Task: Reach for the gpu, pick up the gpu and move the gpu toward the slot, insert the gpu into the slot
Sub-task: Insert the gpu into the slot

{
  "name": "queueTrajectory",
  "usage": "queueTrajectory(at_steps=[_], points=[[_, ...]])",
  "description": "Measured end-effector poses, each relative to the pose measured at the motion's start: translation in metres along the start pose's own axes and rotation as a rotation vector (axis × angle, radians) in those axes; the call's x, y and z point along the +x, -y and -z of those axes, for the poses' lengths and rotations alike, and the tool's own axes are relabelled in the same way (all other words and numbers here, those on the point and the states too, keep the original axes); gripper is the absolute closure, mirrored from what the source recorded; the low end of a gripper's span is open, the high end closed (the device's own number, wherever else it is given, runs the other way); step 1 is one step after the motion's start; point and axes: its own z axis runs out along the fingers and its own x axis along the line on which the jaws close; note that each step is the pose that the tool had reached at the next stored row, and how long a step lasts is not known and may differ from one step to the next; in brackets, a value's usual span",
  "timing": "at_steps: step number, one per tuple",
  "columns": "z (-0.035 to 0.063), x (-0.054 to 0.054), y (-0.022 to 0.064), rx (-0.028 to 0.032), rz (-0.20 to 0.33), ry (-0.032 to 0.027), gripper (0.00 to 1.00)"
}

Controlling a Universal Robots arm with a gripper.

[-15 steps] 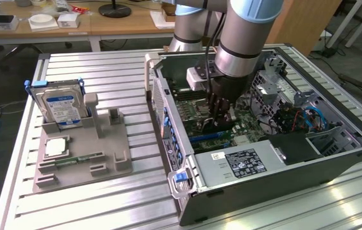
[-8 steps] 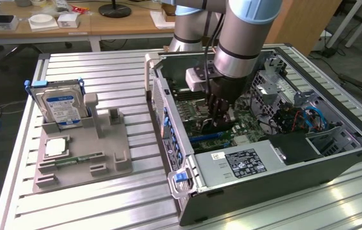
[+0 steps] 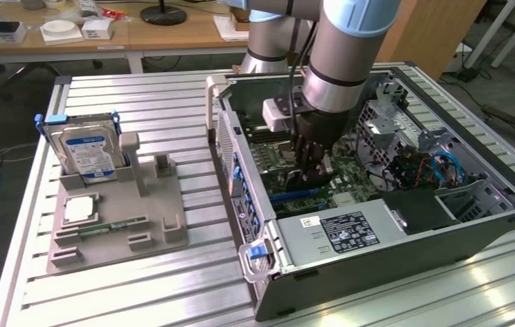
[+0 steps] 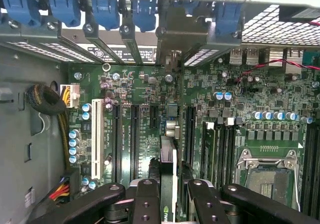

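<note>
Exterior view: black multi-fingered gripper (image 3: 312, 178) lowered inside the open grey metal computer case (image 3: 475, 228), closed on the thin dark gpu card (image 3: 305, 178) just above the green motherboard (image 3: 271, 139).

Wrist view: gpu (image 4: 167, 184) edge-on between the fingers (image 4: 146, 200), above the black expansion slots (image 4: 134, 139). Risk: slight misalignment could jam the card against a slot wall or the metal rear bracket (image 4: 182, 33).

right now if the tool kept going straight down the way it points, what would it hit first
Holding the gpu edge-on, the tool points down into the open computer case. The card's lower edge would likely meet the motherboard at its expansion slots first, though depth is unclear.
</note>
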Motion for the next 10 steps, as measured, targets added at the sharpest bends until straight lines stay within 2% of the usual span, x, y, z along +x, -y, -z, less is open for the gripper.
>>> queueTrajectory(at_steps=[10], points=[[-0.0051, 0.0001, -0.0002, 0.0000, 0.000, 0.0001, 0.74]])
